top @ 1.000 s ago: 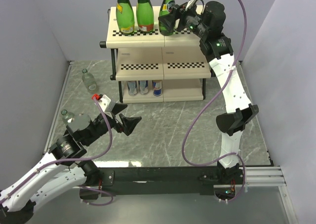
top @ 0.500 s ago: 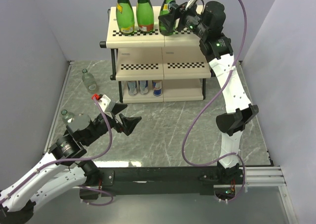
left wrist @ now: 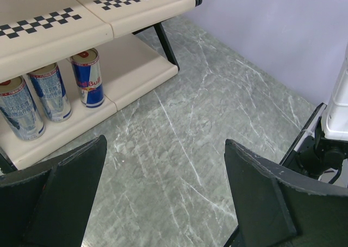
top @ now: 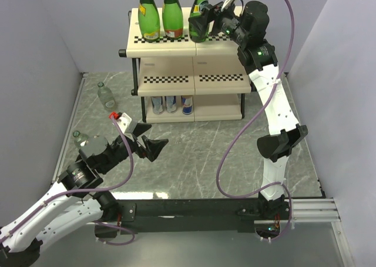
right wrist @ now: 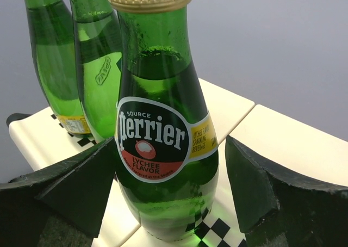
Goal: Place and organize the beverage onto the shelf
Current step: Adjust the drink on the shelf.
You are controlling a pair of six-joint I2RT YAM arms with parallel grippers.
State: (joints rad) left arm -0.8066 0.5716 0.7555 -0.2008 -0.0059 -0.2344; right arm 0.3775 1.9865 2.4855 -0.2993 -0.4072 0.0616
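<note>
The shelf stands at the back of the table. Three green Perrier bottles stand upright on its top board. My right gripper is open around the rightmost bottle. In the right wrist view that bottle stands on the cream board between my fingers, with a clear gap to the right finger. The left finger is close beside it. My left gripper hangs open and empty above the table floor, as the left wrist view shows.
Three cans stand on the bottom tier. A clear bottle stands on the table left of the shelf. Another clear bottle stands by my left arm. Grey walls close in both sides.
</note>
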